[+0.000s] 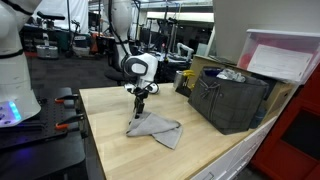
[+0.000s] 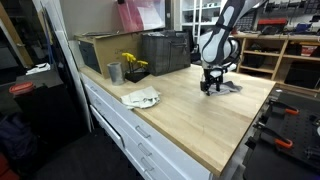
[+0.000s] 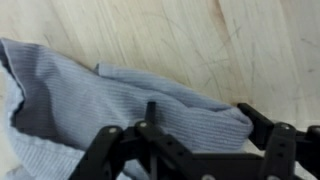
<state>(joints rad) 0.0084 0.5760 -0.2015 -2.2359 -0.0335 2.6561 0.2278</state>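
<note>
Grey cloth point(image 1: 158, 128) lies crumpled on the wooden benchtop point(image 1: 120, 150), well apart from the black crate point(image 1: 232, 100), with its raised corner directly under the gripper point(image 1: 140, 100). In the wrist view its long axis runs across the gap between the fingers point(image 3: 262, 128), which stand spread on either side of the fold. A white rag point(image 2: 141, 97) and a metal cup point(image 2: 114, 72) sit near the crate, and nothing blocks the gripper.

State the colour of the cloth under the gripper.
Grey; the cloth shows best in wrist view.
</note>
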